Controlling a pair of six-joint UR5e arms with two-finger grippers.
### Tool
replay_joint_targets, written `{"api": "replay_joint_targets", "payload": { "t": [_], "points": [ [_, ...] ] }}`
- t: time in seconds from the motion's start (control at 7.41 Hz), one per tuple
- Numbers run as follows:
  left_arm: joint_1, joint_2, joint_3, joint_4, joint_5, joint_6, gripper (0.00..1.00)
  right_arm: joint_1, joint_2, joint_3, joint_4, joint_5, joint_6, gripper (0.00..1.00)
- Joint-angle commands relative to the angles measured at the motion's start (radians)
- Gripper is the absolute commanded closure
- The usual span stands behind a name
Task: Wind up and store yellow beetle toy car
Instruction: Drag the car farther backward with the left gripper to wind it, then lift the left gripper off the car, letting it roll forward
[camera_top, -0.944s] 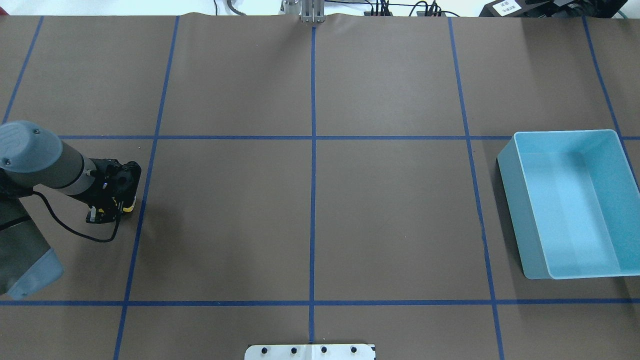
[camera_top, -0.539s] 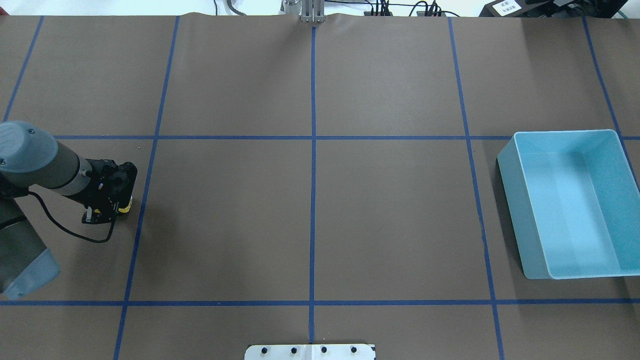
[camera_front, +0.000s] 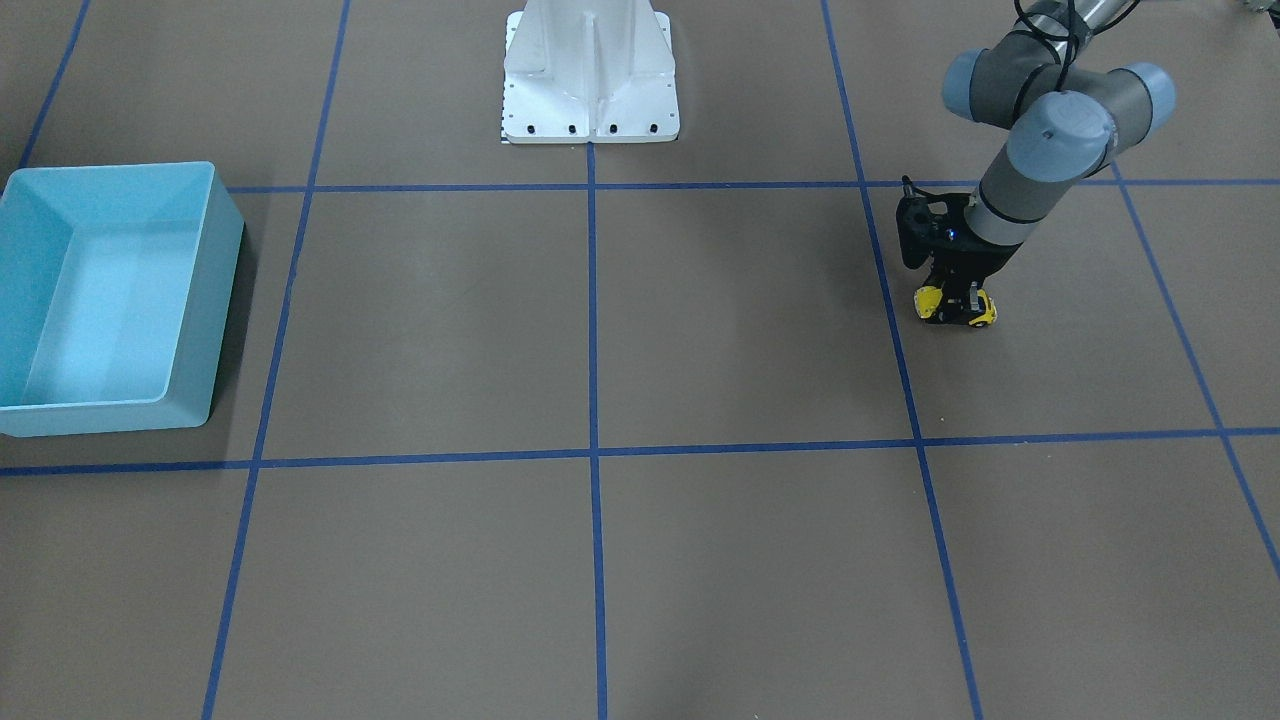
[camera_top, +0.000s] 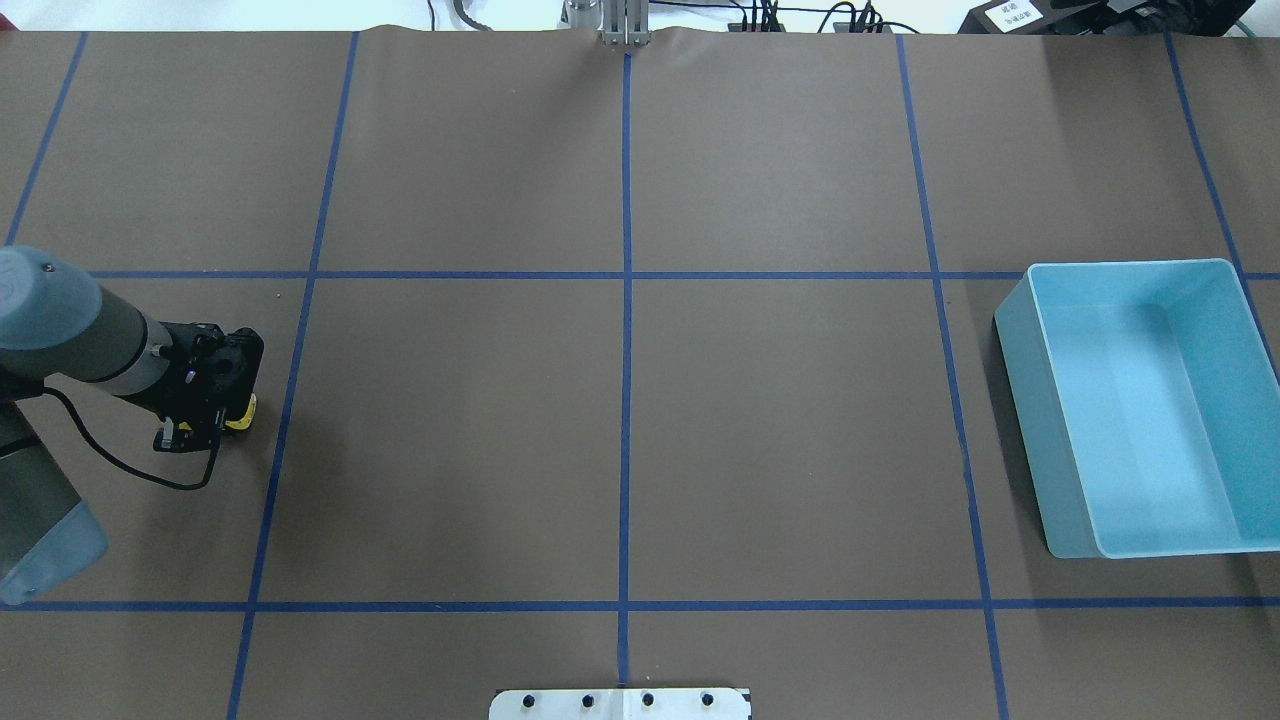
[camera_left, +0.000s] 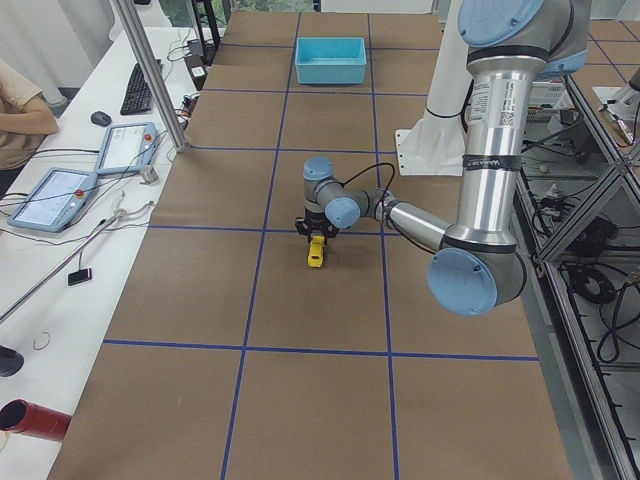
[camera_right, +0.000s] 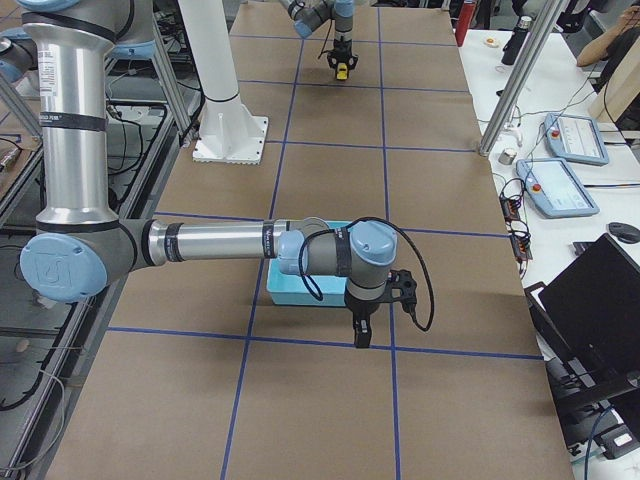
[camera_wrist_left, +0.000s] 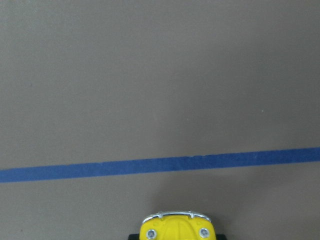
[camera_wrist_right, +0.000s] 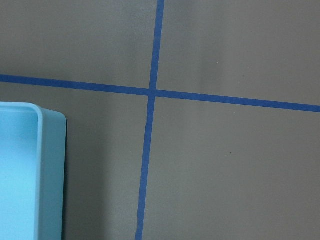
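Brown paper covers the surface (camera_top: 780, 420), crossed by blue tape lines (camera_top: 287, 400). Far over on the robot's left, the yellow beetle toy car (camera_front: 927, 300) sits on its wheels just beside one of these lines. The left gripper (camera_front: 958, 303) points down over it, fingers closed against the car's sides at its middle. From the left wrist only the car's rounded nose and two small headlights show. Well apart, at the opposite end, lies the light blue bin (camera_top: 1140, 268). The right gripper (camera_right: 360, 338) hangs near the bin's outer wall; whether it is open or closed cannot be told
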Motion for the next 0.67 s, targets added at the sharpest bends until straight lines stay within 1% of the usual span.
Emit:
{"api": "replay_joint_targets", "payload": {
  "t": [0.0,0.54],
  "points": [
    [-0.008,-0.007,0.008,0.001,0.001,0.034,0.0,0.0,-0.002,-0.001,0.0,0.0,0.0,0.0],
    [-0.057,-0.007,-0.002,0.013,-0.016,0.026,0.0,0.0,-0.002,-0.001,0.0,0.0,0.0,0.0]
  ]
}}
